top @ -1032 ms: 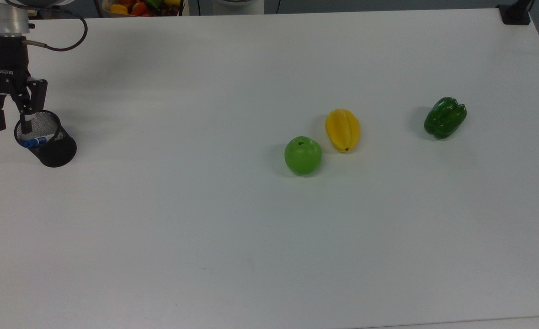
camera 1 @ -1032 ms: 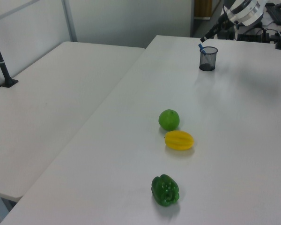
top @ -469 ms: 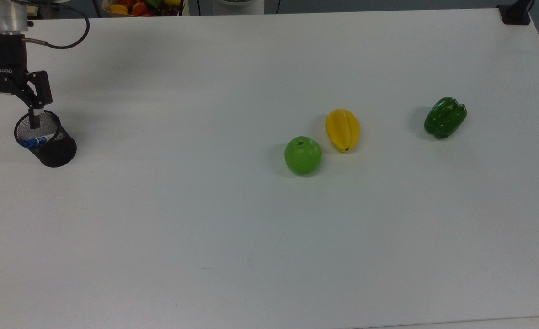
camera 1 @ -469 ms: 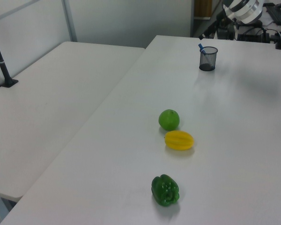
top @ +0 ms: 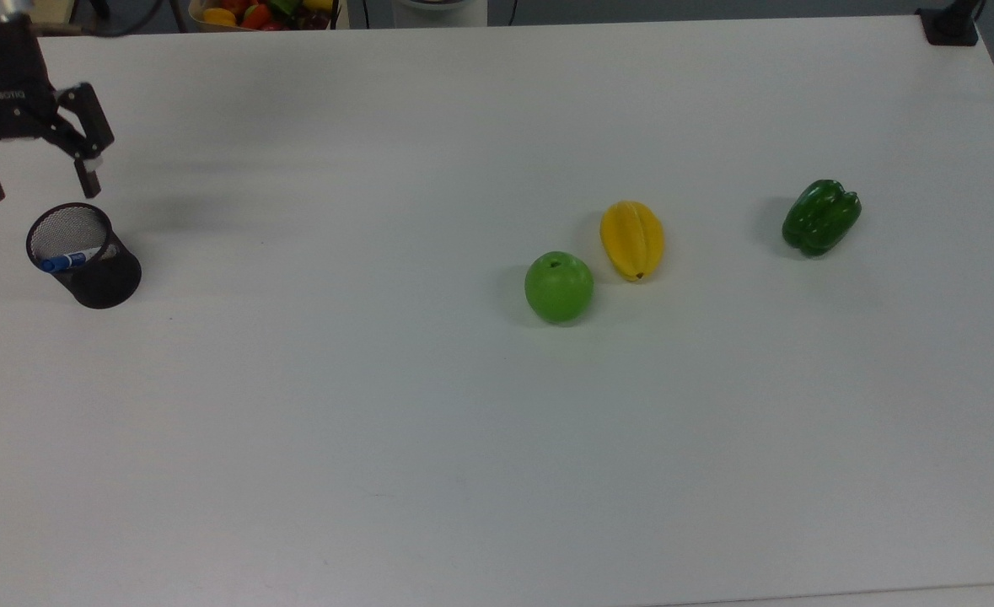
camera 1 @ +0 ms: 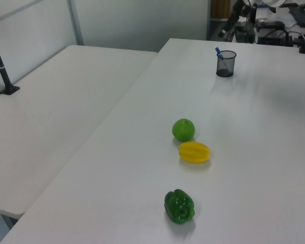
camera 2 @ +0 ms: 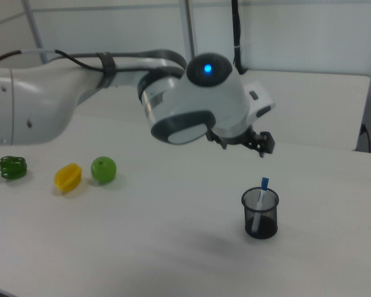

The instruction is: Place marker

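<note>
The marker (top: 69,260) stands inside the black mesh cup (top: 96,268), just below the gripper (top: 40,181) in the top view, its blue cap poking above the rim and leaning against the cup's wall, as the right view shows too (camera 2: 262,193). The gripper hangs above the cup with its two fingers spread wide and nothing between them, clear of both the cup and the marker. Judged from this, the placing looks done: the marker is in the cup and let go, and little seems left beyond moving the arm away. The green apple (top: 558,287), the yellow fruit (top: 631,239) and the green pepper (top: 820,217) lie well apart from the gripper, far off to the top view's right on the white table (top: 463,438).
</note>
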You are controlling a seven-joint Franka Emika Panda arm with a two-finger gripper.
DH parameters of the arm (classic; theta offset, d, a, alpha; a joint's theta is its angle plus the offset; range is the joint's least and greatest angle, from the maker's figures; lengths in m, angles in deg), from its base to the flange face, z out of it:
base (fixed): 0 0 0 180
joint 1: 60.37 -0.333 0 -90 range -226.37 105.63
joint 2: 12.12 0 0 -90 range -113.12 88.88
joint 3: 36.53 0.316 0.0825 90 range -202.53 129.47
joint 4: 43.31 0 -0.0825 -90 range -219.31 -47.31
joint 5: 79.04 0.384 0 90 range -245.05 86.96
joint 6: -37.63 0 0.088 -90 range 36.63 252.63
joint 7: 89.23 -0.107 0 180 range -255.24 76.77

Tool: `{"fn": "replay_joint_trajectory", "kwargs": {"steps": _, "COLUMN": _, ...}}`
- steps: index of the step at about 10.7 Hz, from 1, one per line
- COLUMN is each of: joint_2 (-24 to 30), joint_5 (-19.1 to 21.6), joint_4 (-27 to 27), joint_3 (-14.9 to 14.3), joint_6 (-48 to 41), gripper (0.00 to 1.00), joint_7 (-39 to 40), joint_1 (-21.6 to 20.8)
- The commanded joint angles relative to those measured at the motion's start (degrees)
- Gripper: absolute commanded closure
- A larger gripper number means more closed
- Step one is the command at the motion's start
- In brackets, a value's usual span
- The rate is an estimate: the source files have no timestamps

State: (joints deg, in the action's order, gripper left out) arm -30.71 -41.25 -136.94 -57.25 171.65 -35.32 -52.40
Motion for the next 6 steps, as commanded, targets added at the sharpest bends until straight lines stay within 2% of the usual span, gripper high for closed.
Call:
{"fn": "replay_joint_trajectory", "kwargs": {"steps": 1, "joint_2": 2.9, "joint_5": -6.5, "joint_4": 5.4, "joint_3": -0.4, "joint_6": -15.0, "gripper": 0.0, "joint_7": -21.5, "joint_1": -0.1}}
{"fn": "replay_joint_trajectory", "kwargs": {"steps": 3, "joint_2": 3.3, "joint_5": -10.9, "joint_4": 10.5, "joint_3": 0.1, "joint_6": -25.2, "gripper": 0.0, "joint_7": -34.4, "joint_1": -0.1}}
{"fn": "replay_joint_trajectory", "kwargs": {"steps": 5, "joint_2": 5.3, "joint_5": -11.6, "joint_4": 11.5, "joint_3": 0.6, "joint_6": -31.9, "gripper": 0.0, "joint_7": -43.9, "joint_1": -0.7}}
{"fn": "replay_joint_trajectory", "kwargs": {"steps": 6, "joint_2": 6.1, "joint_5": -12.5, "joint_4": 11.6, "joint_3": 2.0, "joint_6": -34.8, "gripper": 0.0, "joint_7": -46.4, "joint_1": -0.7}}
